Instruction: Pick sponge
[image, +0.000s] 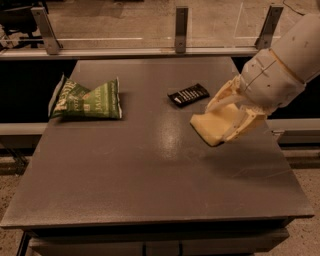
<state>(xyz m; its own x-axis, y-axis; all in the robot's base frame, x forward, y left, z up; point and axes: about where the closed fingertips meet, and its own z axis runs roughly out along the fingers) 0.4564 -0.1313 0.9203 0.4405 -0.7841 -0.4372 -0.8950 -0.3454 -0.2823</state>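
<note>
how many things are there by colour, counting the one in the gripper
green: 1, bag
black: 1, packet
pale yellow: 1, sponge, clamped in the gripper over the right side of the table
total: 3

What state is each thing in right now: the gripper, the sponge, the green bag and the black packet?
gripper: shut on the sponge, over the right side of the table.
sponge: clamped between the fingers, tilted, apparently lifted off the table.
green snack bag: lying crinkled on the table's left side, not gripped.
black packet: lying flat on the table beyond the sponge, not gripped.
</note>
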